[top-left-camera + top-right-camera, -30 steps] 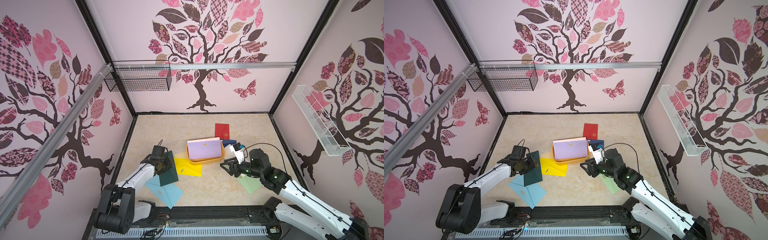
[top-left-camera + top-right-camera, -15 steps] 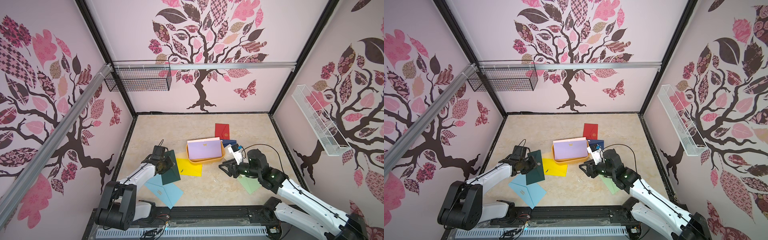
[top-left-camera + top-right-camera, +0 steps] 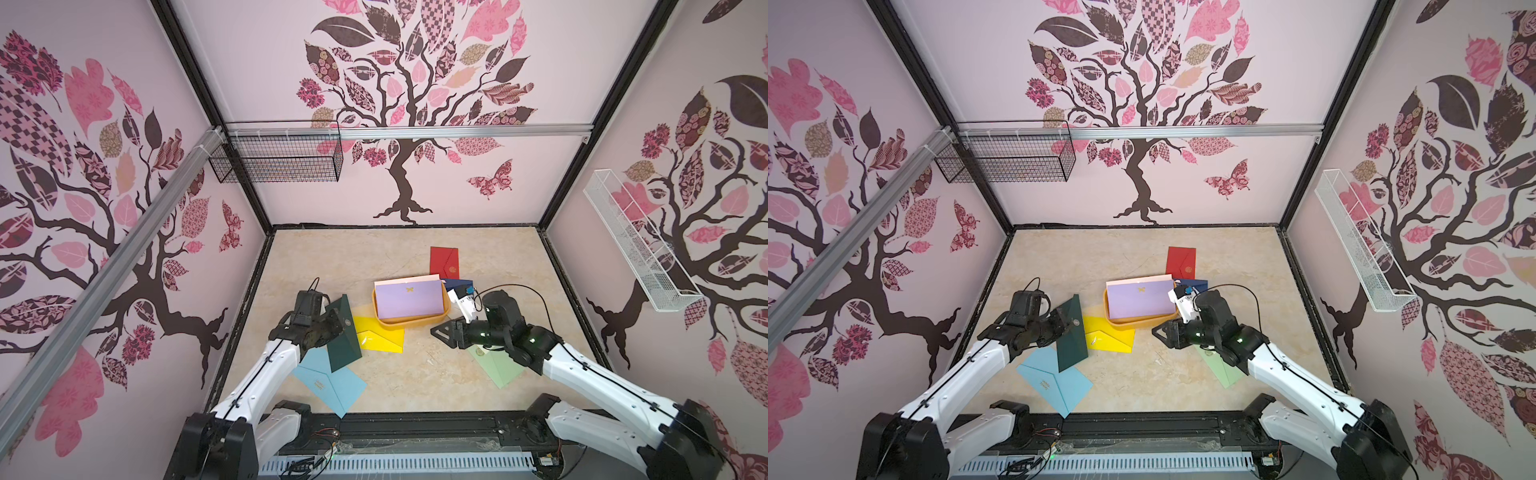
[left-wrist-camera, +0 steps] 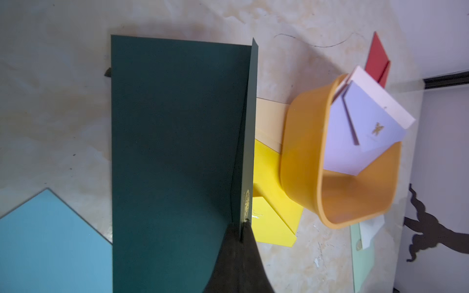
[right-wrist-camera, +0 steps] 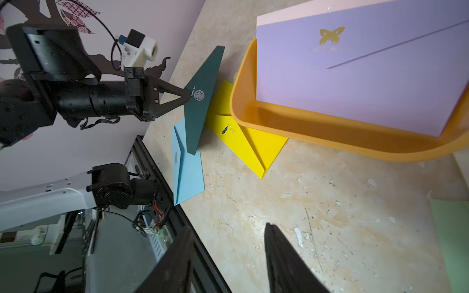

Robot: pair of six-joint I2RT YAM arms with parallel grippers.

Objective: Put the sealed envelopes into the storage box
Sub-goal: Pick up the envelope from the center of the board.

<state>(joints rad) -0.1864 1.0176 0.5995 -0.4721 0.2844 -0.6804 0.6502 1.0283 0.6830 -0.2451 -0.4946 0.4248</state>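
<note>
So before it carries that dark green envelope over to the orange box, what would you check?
1. Grip: left end effector shut on the dark green envelope beside its emblem: ok.
2. Envelope free of the light blue envelope beneath: cannot tell; its low corner hangs just over it.
3. Room in the storage box: ok; the lilac envelope leans against the far wall, near side bare.
4. Path: the right end effector is open, empty, beside the box: ok.

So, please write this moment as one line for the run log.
left fingers: shut on dark green envelope, tilted | right fingers: open, empty | storage box: lilac envelope inside
</note>
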